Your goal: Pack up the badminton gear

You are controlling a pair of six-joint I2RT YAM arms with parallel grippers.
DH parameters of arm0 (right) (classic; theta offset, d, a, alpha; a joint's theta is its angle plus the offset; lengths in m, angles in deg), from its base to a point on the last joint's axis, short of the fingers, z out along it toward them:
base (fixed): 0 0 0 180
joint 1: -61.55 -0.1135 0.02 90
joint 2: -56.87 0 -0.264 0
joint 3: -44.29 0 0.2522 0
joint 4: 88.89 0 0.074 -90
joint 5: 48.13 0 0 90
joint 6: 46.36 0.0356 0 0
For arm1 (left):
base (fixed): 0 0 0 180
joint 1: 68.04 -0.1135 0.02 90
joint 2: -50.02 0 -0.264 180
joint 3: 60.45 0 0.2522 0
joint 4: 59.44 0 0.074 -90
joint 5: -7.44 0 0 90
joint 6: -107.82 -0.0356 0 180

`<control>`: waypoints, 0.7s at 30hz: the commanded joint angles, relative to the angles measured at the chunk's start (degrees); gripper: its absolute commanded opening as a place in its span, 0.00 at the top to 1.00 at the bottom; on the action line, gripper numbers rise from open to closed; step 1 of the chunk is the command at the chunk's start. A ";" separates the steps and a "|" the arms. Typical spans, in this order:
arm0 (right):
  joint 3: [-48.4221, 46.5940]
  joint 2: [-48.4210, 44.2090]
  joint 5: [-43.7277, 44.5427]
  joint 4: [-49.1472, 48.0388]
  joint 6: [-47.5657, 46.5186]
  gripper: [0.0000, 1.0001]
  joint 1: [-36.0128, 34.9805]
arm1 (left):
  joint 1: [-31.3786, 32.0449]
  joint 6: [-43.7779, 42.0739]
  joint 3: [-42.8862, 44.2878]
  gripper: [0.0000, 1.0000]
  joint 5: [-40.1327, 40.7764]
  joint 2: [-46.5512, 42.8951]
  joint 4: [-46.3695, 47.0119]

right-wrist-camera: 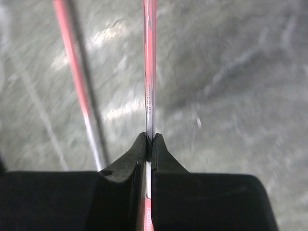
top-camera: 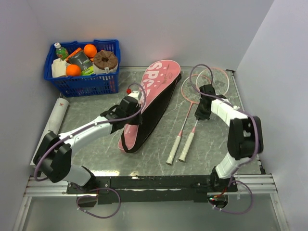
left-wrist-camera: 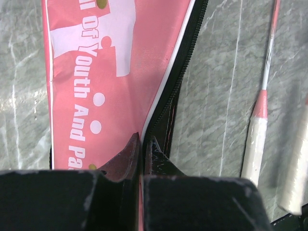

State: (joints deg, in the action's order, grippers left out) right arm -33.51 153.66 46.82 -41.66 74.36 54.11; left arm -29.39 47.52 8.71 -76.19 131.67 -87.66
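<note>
Pinched tight in the right gripper (right-wrist-camera: 149, 139) is the shaft of one racket (right-wrist-camera: 149, 72), its long axis running handle-near, head-far, just beside the second racket (right-wrist-camera: 77, 91). Left of both lies the pink case (top-camera: 156, 84), roughly parallel, mouth facing them, flap edge nipped by the closed left gripper (left-wrist-camera: 143, 144). Nearer the rackets, the right arm (top-camera: 240, 134) reaches forward, elbow bent, wrist down.

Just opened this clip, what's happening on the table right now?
The left gripper is pinched shut on the open edge of the pink case. The right gripper is shut on the shaft of one racket, the second racket lying beside it. Neither is in the case yet; the white tube lies off to the left, untouched.
</note>
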 commanded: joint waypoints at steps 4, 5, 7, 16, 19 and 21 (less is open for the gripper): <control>2.50 -16.44 0.76 7.39 -2.07 1.00 -6.61 | -0.42 2.30 8.06 0.99 -1.54 3.78 3.12; 2.94 -17.68 1.46 8.61 -1.81 1.00 -8.80 | -0.33 2.65 9.37 0.99 -1.54 4.13 2.95; 4.26 -20.66 1.82 10.99 -1.10 1.00 -10.92 | -0.51 3.18 10.95 0.99 -1.54 5.19 2.07; 8.92 -31.75 3.92 20.21 7.50 1.00 -25.24 | -0.51 5.37 17.11 0.99 -0.84 6.77 0.66; 9.71 -34.04 4.10 22.59 11.19 1.00 -29.89 | -0.51 5.73 16.85 0.99 -1.10 6.25 0.83; 10.67 -35.09 3.84 23.39 13.56 1.00 -32.01 | -0.60 5.99 15.80 0.99 -1.53 5.37 1.36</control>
State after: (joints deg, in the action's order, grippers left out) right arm -23.74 121.93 48.81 -22.53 81.33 26.06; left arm -29.35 52.19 23.07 -79.32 138.34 -92.11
